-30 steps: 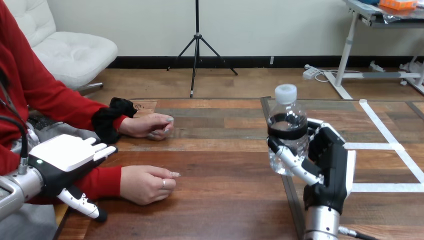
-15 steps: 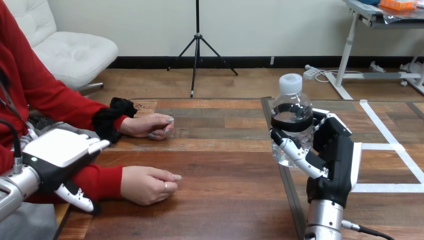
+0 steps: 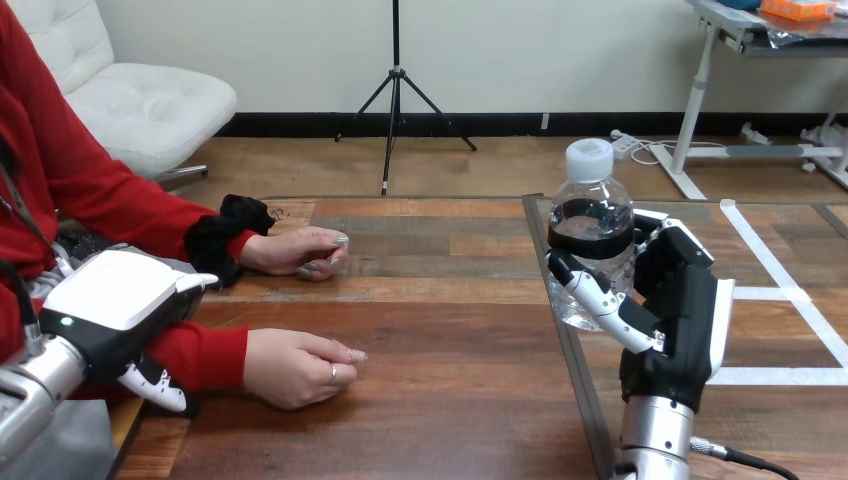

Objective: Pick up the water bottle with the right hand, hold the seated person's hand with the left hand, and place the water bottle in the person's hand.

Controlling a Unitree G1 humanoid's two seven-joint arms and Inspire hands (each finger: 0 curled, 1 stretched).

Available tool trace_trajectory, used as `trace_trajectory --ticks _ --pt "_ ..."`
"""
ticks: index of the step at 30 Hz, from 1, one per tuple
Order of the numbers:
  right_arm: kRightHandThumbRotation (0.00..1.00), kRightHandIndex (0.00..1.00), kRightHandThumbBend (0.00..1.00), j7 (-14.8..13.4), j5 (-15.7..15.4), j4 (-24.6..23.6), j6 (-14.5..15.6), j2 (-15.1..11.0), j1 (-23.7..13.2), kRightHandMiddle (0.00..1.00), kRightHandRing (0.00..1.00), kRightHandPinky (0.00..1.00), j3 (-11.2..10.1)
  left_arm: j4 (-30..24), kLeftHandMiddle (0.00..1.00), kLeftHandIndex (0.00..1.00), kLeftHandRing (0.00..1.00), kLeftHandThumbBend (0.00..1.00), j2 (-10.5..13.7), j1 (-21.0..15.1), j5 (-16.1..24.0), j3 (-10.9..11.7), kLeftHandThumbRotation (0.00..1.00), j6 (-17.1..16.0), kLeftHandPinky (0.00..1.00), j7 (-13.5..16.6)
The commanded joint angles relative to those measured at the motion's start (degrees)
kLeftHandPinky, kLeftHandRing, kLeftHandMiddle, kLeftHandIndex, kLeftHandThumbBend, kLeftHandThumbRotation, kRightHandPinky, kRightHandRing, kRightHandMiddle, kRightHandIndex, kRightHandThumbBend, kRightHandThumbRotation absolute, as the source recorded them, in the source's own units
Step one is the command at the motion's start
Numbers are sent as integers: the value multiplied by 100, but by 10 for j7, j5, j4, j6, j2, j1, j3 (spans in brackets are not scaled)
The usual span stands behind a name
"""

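Right arm: silver forearm comes up almost vertical from the near edge of the table, right half. Right hand upright, palm turned toward the table's left edge, white shell on the far-right side.
Right hand state: grasping. Its thumb wraps across the front of the water bottle, fingers behind. Bottle upright, clear, white cap on top, dark band round the upper body. It stands over the table's right half, well apart from the person. Cannot tell whether its base touches the wood.

Left arm: enters at the near left corner. Left hand back-up, white shell on top, lying over the red sleeve at the table's left edge. Fingers stretched toward the middle, thumb hanging on the near side of the sleeve; released, clasping nothing.

Person's near hand: loosely curled, resting on the table just beyond the left hand.
Person's far hand: resting nearer the far left corner.

Count: one bottle, two robot hands, two person's hands.
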Motion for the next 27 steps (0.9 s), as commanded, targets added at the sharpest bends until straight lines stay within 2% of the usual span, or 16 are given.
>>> trace_trajectory --ticks 1,10,13,27 --pt "0 46 76 3 -5 -48 -14 2 -12 46 39 33 6 8 70 75 63 84 -19 2 -22 13 21 9 60 21" --pt "0 46 75 0 -11 -72 -10 4 -2 46 38 32 9 10 60 66 55 76 -26 6 -34 11 15 16 54 28" --pt "0 46 74 5 -4 -79 -8 6 1 46 38 31 10 10 56 62 51 75 -28 7 -35 11 15 17 51 32" --pt "0 46 74 11 -2 -101 -5 9 10 46 37 31 16 12 48 57 42 72 -31 7 -37 8 16 17 41 42"
